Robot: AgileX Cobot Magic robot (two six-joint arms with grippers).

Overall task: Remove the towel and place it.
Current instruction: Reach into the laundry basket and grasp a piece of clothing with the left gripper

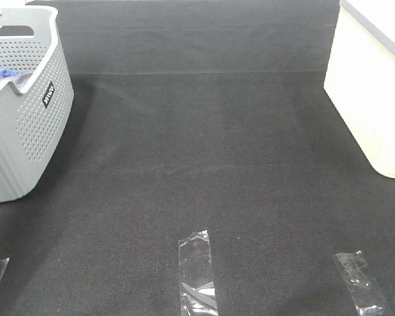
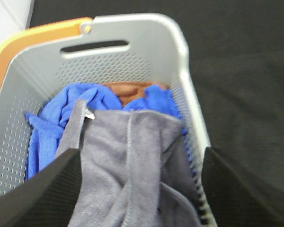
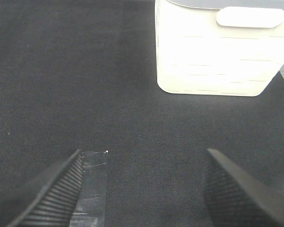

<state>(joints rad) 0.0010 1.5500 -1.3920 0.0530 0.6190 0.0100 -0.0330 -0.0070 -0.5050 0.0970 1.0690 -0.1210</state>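
The slate-grey towel (image 2: 128, 161) lies bunched in the grey perforated basket (image 2: 180, 52), on top of a bright blue cloth (image 2: 52, 113). In the left wrist view my left gripper (image 2: 142, 191) hovers over the basket, open, one finger on each side of the towel. I cannot tell whether the fingers touch it. My right gripper (image 3: 144, 194) is open over bare black table, holding nothing. Neither gripper shows in the exterior high view, where the basket (image 1: 33, 131) stands at the far left with a bit of blue cloth (image 1: 0, 72) visible inside.
A brown cloth (image 2: 130, 90) lies at the basket's far end. A cream lidded box (image 1: 375, 99) stands at the right edge of the black table, also ahead of the right gripper (image 3: 217, 52). Clear tape strips (image 1: 197, 273) (image 1: 362, 283) mark the near table edge.
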